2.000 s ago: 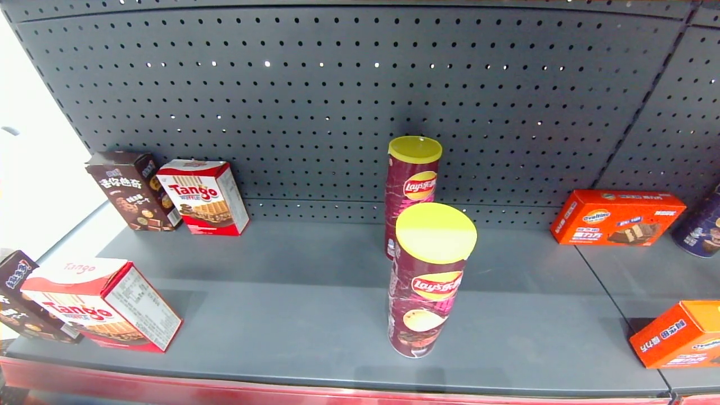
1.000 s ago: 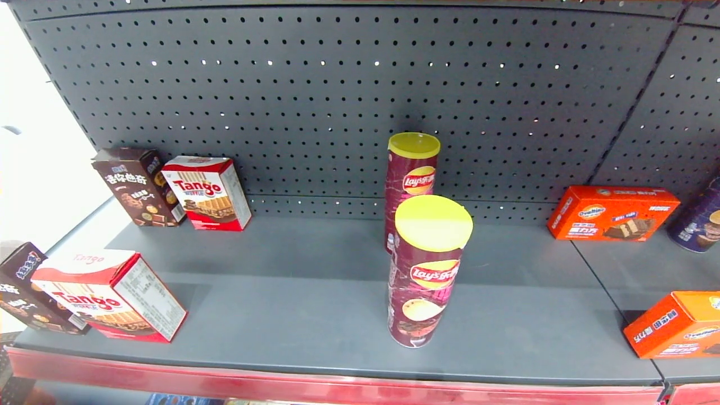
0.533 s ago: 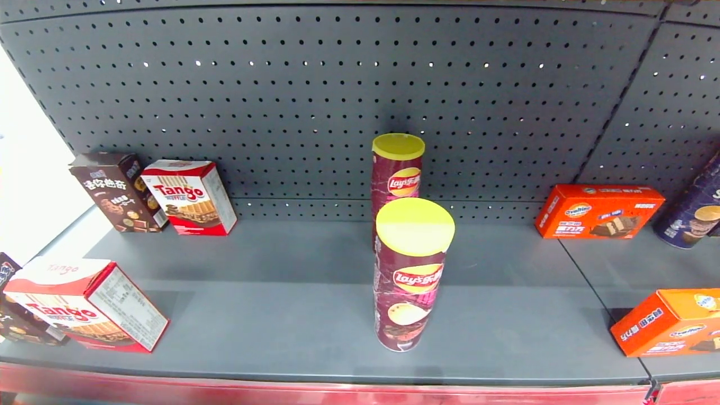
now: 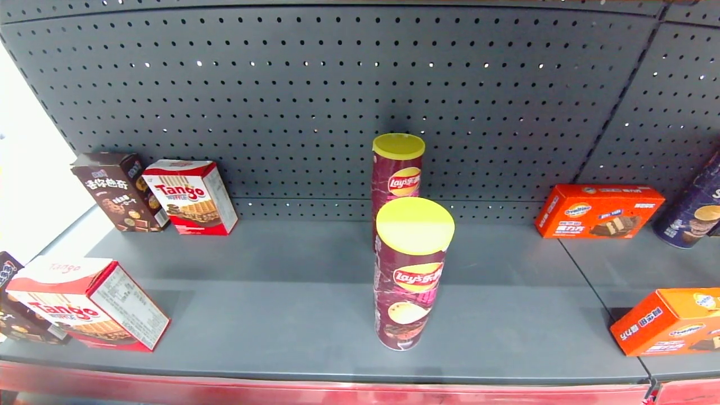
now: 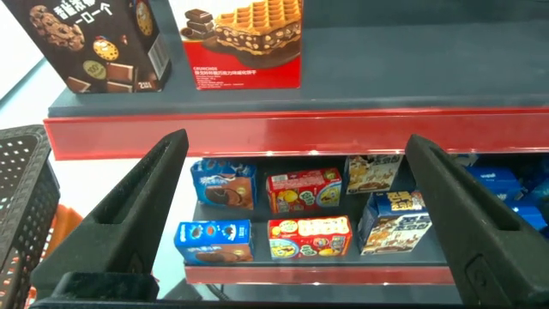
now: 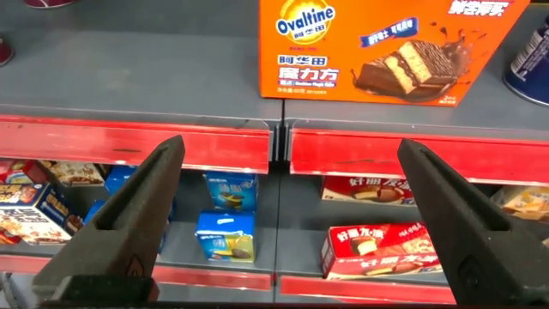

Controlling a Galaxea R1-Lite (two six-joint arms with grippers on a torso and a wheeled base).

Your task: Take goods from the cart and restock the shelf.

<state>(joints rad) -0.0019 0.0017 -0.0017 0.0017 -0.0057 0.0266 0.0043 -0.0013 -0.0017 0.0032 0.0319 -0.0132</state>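
Both pairs of jaws, left and right, stand spread wide and empty, touching nothing. Just beyond the left jaws runs the red-edged dark grey metal shelf [image 5: 300, 133], and off to one side of them is the black mesh cart [image 5: 17, 193]. Beyond the right jaws sits an orange cardboard wafer box [image 6: 377, 51]. Farther along the shelf a maroon cardboard chip tube with a yellow lid [image 4: 413, 275] stands upright, its twin [image 4: 397, 169] right behind. Such tubes are likely light, stiff, slick and crushable, so they are best gripped gently at mid-body.
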